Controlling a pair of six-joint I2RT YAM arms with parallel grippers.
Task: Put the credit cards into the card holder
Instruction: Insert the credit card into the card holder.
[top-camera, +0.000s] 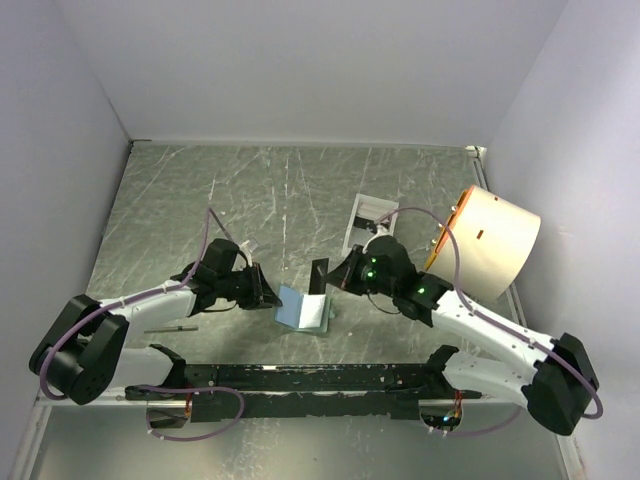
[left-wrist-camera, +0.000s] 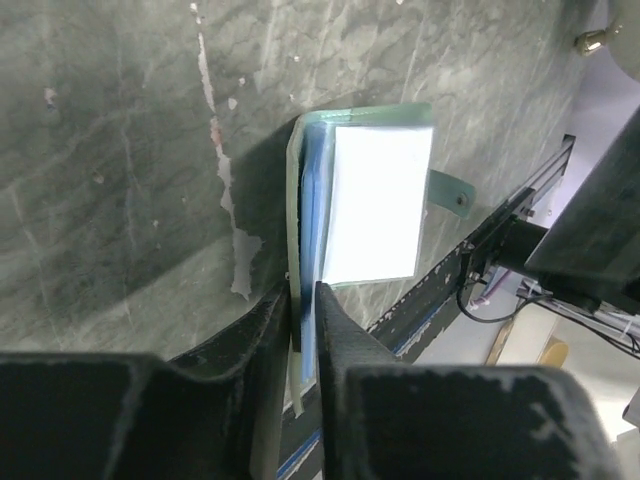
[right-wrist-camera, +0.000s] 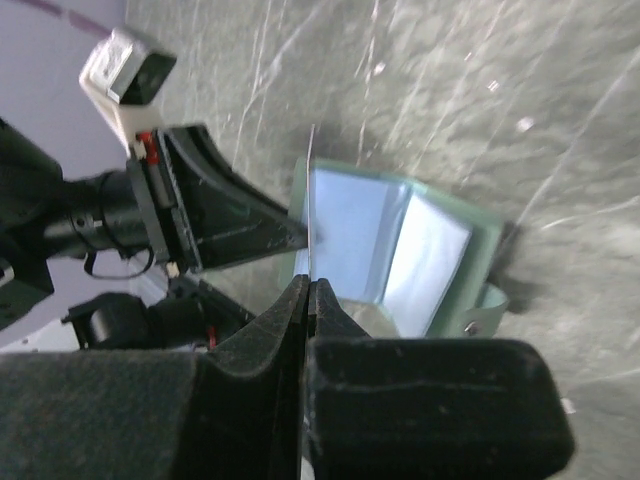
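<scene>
Currently card (top-camera: 319, 277) upright, long axis vert., by holder (top-camera: 303, 310).

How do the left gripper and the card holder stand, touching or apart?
Touching. The left wrist view shows it: the left gripper has its fingers slightly open around the green edge of the card holder, which touches the finger on the right of the view.

The table (top-camera: 250, 190) under me is that grey-green marbled stuff, covered in pale scratches and streaks; plain white walls (top-camera: 300, 60) box it in on three sides; a white rectangular tray (top-camera: 357, 228) lies toward the far middle, partly hidden; off to my right a cream drum (top-camera: 495, 245) with an orange rim lies tipped on its side, near the wall.
</scene>
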